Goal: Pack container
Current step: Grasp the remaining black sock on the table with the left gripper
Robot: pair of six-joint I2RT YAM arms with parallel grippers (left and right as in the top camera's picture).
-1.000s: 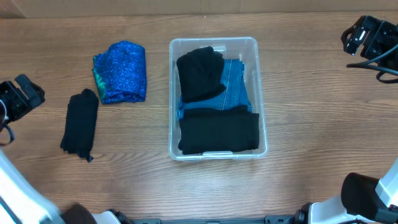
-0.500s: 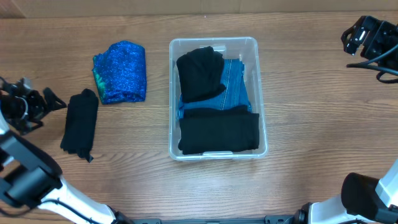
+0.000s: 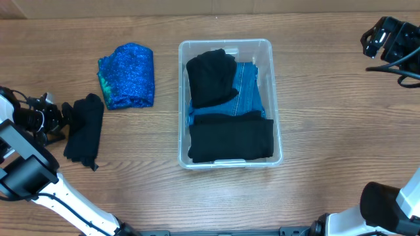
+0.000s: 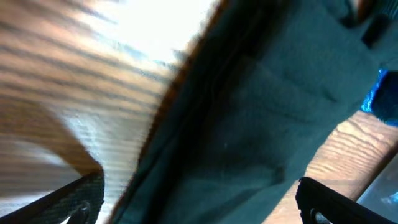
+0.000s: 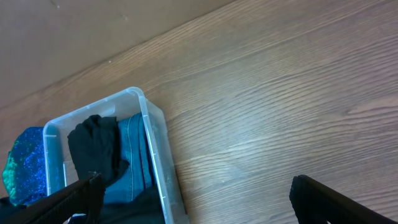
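Your left fingers [image 4: 71, 200] have come down to the wooden desk [image 3: 328, 131] and now straddle the folded black cloth [image 3: 85, 128], spread wide. The clear plastic rectangular container [image 3: 226, 43] sits mid-desk, holding black and blue garments [image 3: 226, 111]. Your right fingers [image 5: 336, 199] hang wide apart, empty.

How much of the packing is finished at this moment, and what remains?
Done: two black pieces and a blue piece lie in the container. In hand: the left gripper, jaws open, sits at the black cloth, not gripping yet. Left: that cloth and the sparkly blue cloth.
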